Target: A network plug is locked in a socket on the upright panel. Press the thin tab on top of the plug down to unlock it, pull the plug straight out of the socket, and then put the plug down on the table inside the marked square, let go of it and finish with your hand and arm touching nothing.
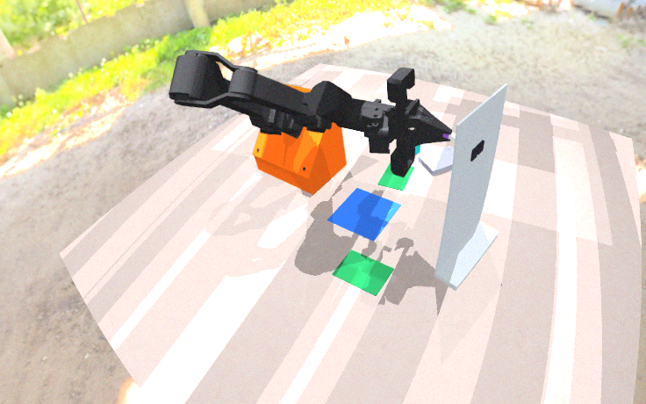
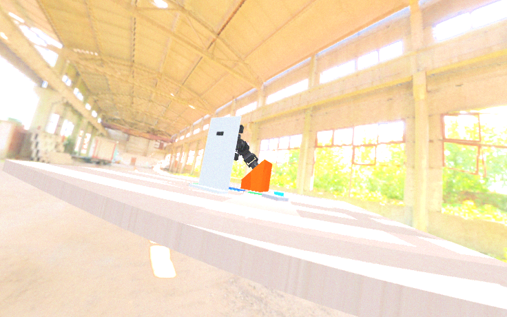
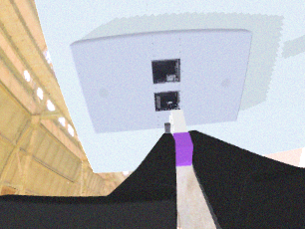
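Sitting between the fingers of the gripper (image 1: 449, 136) (image 3: 182, 134), the plug (image 1: 446, 135) (image 3: 183, 149) is clamped.

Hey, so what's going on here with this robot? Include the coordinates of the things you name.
A black robot arm (image 1: 285, 95) (image 2: 246, 151) has its gripper (image 1: 450, 135) (image 3: 179, 139) closed on a small plug (image 1: 446, 135) (image 3: 183, 149) with a purple part, in front of an upright panel (image 1: 471, 176) (image 2: 220, 157). The plug's tip appears just clear of the lower socket (image 3: 166, 101), so it looks pulled out. It is in the air, not yet down on any colored square on the table.
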`<state>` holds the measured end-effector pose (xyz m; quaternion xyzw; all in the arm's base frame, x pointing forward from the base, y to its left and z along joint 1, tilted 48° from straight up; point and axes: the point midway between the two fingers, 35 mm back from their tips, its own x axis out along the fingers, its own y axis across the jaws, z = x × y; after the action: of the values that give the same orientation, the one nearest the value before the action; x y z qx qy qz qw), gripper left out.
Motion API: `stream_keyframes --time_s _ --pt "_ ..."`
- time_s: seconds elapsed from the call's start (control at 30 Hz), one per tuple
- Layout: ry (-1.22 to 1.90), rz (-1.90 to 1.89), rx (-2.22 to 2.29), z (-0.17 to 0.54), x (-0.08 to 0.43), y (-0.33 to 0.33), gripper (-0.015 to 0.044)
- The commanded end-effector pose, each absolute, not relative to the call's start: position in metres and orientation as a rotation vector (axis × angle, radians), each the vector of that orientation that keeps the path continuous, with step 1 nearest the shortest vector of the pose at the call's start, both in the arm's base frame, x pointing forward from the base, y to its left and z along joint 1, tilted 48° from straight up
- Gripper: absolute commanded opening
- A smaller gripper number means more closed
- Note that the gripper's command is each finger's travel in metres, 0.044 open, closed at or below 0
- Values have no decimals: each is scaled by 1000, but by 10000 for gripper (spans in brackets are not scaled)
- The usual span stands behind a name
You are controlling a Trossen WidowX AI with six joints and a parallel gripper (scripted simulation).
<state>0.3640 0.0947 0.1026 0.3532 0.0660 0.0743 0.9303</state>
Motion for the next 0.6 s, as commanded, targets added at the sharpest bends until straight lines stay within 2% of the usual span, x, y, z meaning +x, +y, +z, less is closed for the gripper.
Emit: stream_keyframes --time_s 0.0,0.57 --pt "136 147 724 101 360 94 0" --pt "137 146 724 100 350 94 0"
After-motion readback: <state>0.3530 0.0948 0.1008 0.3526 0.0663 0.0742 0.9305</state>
